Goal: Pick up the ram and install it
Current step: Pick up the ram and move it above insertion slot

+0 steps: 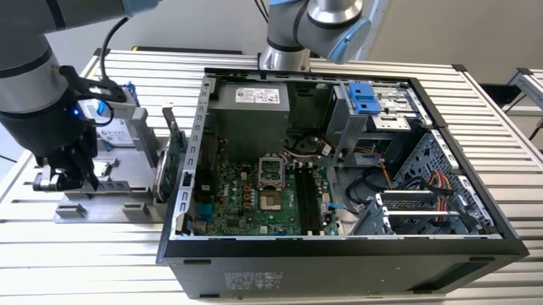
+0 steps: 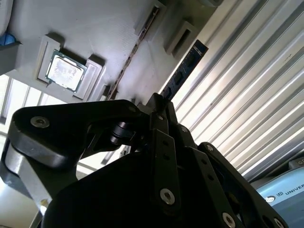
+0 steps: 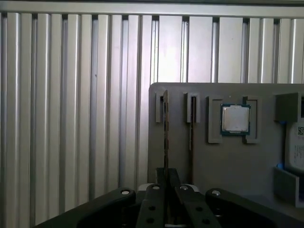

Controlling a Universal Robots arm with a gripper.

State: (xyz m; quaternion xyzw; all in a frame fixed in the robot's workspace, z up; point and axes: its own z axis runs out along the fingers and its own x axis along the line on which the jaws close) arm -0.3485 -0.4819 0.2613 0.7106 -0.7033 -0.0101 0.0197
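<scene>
The ram (image 3: 166,124) is a slim dark stick held on edge above the grey holder (image 3: 216,166). In the second wrist view, the ram (image 2: 186,64) runs away from the fingers along the holder's edge. My gripper (image 3: 166,175) is shut on the near end of the stick, with the black fingers pressed to both faces. In the exterior view my gripper (image 1: 66,181) reaches down over the holder (image 1: 93,213), on the exterior view's left of the open computer case (image 1: 339,244). The long dark memory slots (image 1: 309,197) lie on the green motherboard inside the case.
A processor chip (image 3: 235,118) sits in a pocket of the holder beside a second narrow slot (image 3: 191,121). A green card (image 1: 174,162) and a silver drive in a blue frame (image 1: 114,127) stand on the holder. A second arm (image 1: 309,25) stands behind the case. The table is ribbed aluminium (image 3: 71,95).
</scene>
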